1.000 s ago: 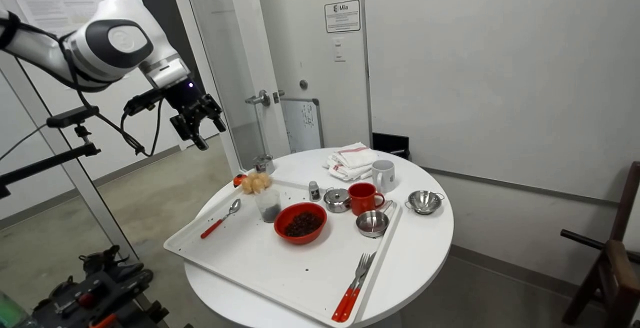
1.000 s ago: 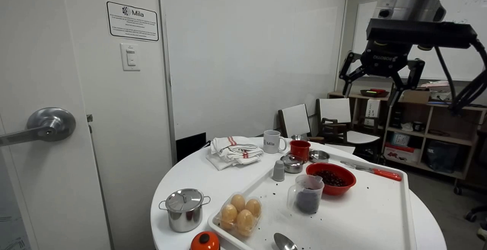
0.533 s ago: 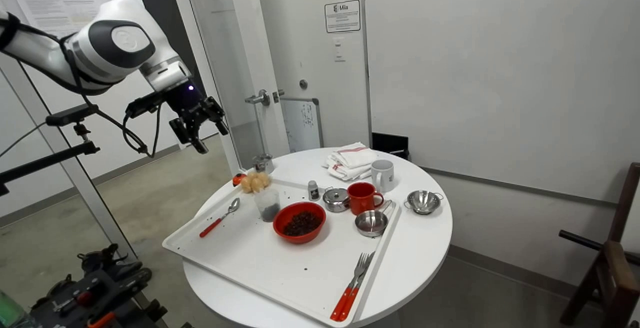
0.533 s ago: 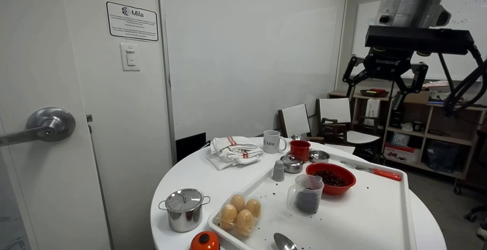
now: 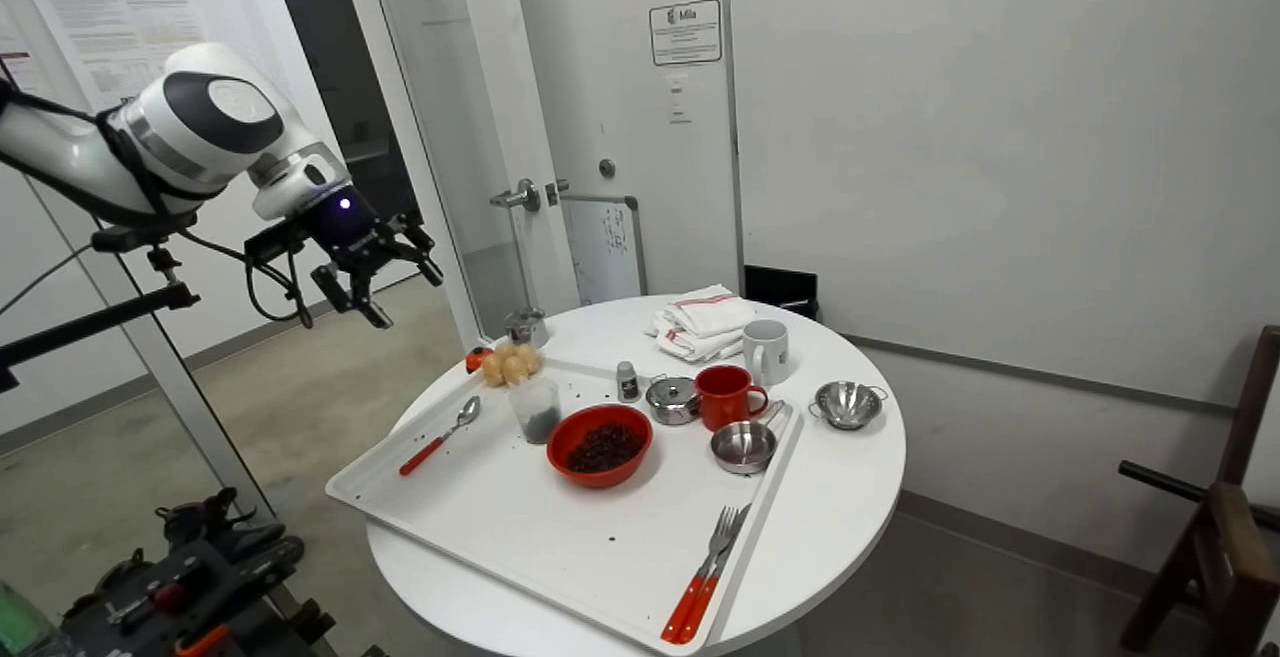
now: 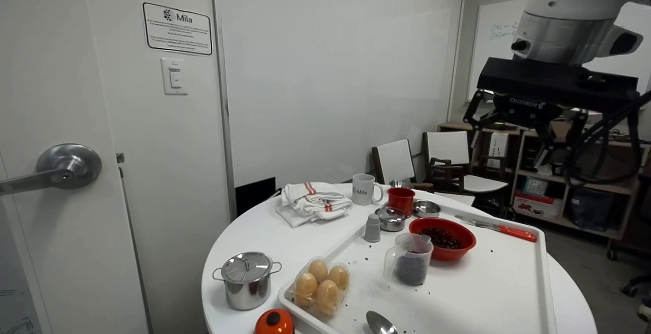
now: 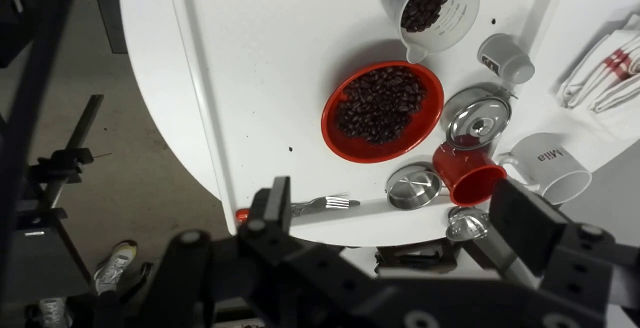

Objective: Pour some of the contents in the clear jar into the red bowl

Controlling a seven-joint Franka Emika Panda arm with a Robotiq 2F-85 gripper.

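Observation:
The clear jar is a see-through measuring jug [image 5: 537, 413] with dark beans in its bottom, standing upright on the white tray. It also shows in an exterior view [image 6: 413, 264] and at the top of the wrist view [image 7: 450, 23]. The red bowl [image 5: 592, 478] stands close beside it with many dark beans inside; its rim shows in the wrist view [image 7: 361, 155] and in an exterior view [image 6: 451, 255]. My gripper [image 5: 407, 297] is open and empty, in the air well above and away from the table. Its spread fingers show in an exterior view [image 6: 508, 152] and the wrist view [image 7: 392, 195].
The tray [image 5: 480, 537] also bears a spoon [image 5: 440, 437], eggs [image 6: 323, 285], a grey shaker [image 6: 372, 228], and a fork and knife [image 5: 708, 577]. Around the bowl's far side stand a lidded pot [image 5: 673, 401], red mug [image 5: 724, 397] and steel pan [image 5: 744, 447]. A colander [image 5: 848, 405] stands near the table edge.
My open gripper has moved down and slightly to the left in an exterior view, and its wrist has tilted. The jug, the bowl and the other tabletop things have not moved.

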